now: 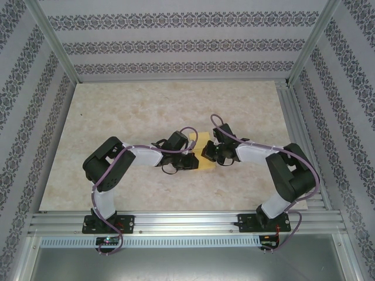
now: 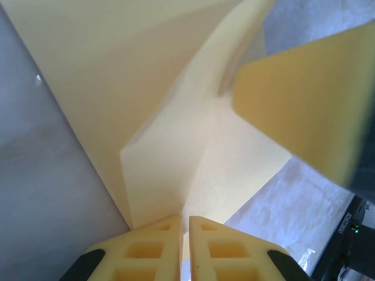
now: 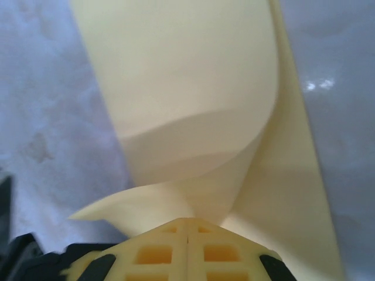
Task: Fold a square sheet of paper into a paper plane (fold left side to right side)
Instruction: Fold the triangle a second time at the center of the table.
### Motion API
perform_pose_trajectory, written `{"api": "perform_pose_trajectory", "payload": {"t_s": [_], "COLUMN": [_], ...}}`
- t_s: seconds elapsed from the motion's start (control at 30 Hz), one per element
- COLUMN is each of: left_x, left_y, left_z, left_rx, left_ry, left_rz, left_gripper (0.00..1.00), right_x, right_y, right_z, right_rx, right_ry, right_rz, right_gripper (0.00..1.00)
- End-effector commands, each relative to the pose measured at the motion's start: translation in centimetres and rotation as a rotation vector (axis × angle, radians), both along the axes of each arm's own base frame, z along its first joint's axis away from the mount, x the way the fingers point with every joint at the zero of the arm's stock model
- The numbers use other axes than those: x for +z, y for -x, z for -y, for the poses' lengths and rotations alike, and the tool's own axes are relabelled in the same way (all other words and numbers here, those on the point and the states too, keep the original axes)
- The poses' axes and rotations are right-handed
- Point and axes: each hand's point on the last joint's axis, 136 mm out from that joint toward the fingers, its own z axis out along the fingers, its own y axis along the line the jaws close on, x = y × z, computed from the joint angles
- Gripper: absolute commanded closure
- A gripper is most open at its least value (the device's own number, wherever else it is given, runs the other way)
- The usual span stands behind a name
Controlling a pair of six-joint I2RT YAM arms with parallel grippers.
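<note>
The yellow-orange sheet of paper [image 1: 203,144] lies at mid table between my two grippers, partly lifted and creased. In the left wrist view the paper [image 2: 170,111] rises in folded panels, and my left gripper [image 2: 184,219] is shut on its near edge, a thin slit between the fingers. In the right wrist view the paper [image 3: 187,82] curls up and over in a loose roll; my right gripper [image 3: 187,221] is shut on a pinched corner of it. From above, the left gripper [image 1: 191,158] and the right gripper [image 1: 209,153] face each other closely across the sheet.
The pale marbled tabletop [image 1: 146,111] spreads around the paper. Aluminium rails [image 1: 187,221] run along the near edge and the right side. Patterned walls close in the back and sides. A blurred yellow finger [image 2: 304,99] of the right gripper looms in the left wrist view.
</note>
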Motion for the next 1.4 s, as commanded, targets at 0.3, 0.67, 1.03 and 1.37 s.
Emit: {"api": "perform_pose_trajectory", "payload": {"t_s": [0.3, 0.67, 1.03, 1.37], "left_x": [-2.9, -2.9, -3.0, -2.7], "left_y": [2.5, 2.7, 2.8, 2.9], "left_z": [-0.9, -0.9, -1.1, -1.2], "left_rx": [-0.048, -0.051, -0.051, -0.05], "left_ry": [-0.135, -0.141, -0.145, -0.141], "left_rz": [-0.054, -0.055, -0.059, -0.052], "left_gripper": [0.86, 0.86, 0.86, 0.87], "right_x": [-0.9, -3.3, -3.2, -2.7], "right_y": [1.6, 1.4, -2.0, -5.1], "right_z": [-2.0, -1.3, 3.4, 6.1], "right_rx": [0.019, 0.022, -0.011, -0.052], "right_ry": [-0.063, 0.004, 0.095, 0.138], "right_rz": [-0.022, -0.054, -0.006, 0.029], "right_gripper": [0.98, 0.98, 0.97, 0.97]}}
